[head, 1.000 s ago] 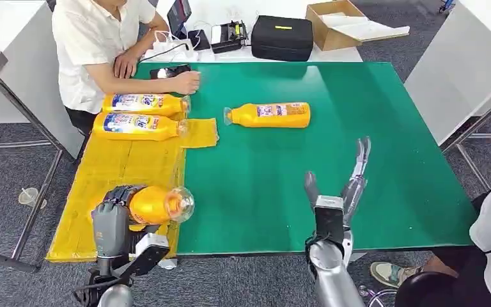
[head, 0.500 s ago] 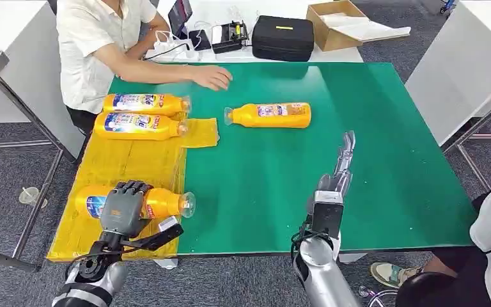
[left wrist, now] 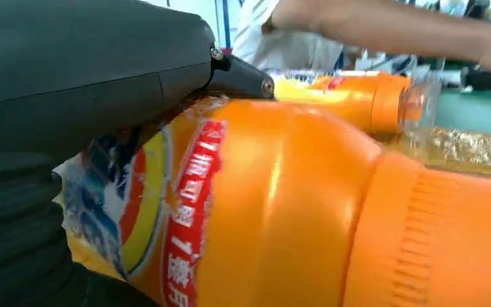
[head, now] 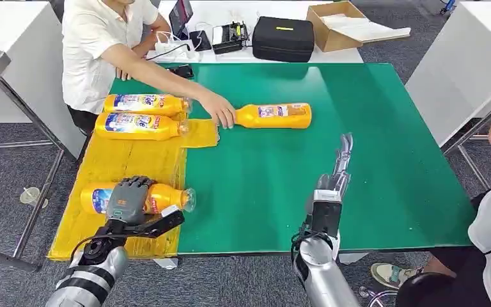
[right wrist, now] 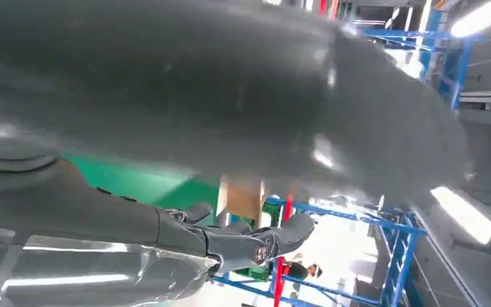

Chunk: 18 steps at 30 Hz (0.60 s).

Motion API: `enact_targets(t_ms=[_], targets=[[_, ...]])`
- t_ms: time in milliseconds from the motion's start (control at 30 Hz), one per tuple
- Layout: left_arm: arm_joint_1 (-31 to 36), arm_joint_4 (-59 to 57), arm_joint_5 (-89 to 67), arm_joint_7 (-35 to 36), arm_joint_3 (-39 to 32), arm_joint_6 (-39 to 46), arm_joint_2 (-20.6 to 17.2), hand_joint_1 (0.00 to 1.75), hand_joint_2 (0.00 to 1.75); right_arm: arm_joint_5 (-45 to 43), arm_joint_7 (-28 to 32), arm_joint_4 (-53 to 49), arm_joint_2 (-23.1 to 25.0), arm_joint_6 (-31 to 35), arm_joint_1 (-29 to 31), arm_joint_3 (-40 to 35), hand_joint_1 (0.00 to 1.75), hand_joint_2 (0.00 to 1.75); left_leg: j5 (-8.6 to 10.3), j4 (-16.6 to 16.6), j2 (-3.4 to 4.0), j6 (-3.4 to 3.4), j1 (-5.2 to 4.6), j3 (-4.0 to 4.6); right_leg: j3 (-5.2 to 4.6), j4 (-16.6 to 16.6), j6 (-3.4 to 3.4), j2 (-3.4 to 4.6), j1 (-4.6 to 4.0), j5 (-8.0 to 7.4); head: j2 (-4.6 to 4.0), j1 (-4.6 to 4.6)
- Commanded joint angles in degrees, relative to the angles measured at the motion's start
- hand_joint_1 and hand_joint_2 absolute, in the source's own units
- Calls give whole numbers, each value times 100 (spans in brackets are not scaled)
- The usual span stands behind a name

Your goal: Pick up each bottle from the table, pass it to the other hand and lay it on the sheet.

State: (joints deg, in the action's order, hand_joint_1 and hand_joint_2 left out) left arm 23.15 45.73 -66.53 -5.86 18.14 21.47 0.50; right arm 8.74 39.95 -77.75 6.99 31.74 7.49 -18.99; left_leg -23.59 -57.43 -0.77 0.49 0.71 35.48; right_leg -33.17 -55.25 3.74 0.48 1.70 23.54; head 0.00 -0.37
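While my left hand [head: 128, 199] opens its fingers [head: 135, 185] over the bottle [head: 160, 199], this bottle lies on the yellow sheet [head: 128, 163], its long axis across the sheet and its clear cap pointing to the green worktop [head: 358, 160]. My right hand [head: 332, 185] is empty, fingers straight and apart, above the worktop. The last bottle on the worktop [head: 275, 116] lies far ahead of both hands, long axis sideways, nearer to my right hand; a person's hand [head: 220, 115] touches its cap end. In the left wrist view I see white characters on a red strip of the label, but I cannot read them.
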Motion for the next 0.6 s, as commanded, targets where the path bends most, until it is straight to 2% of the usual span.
enact_targets(t_ms=[33,200,600], targets=[[301,-880,251,65,96,-636,116,0,175,-60,5,462,-25,-89,177,86,0,175,-6,4,6,2,1,-29,30,7,-20,-4,-6,4,0,0],[338,-861,625,-231,88,-1242,55,0,175,-98,5,506,-19,-161,199,148,0,175,-1,5,-6,3,-1,-37,41,6,-15,-17,-2,1,0,0],[281,-850,941,-393,116,-1421,69,0,175,-108,5,528,-33,-173,218,140,0,175,0,6,-14,5,-1,-46,55,8,-23,-29,-4,2,0,0]])
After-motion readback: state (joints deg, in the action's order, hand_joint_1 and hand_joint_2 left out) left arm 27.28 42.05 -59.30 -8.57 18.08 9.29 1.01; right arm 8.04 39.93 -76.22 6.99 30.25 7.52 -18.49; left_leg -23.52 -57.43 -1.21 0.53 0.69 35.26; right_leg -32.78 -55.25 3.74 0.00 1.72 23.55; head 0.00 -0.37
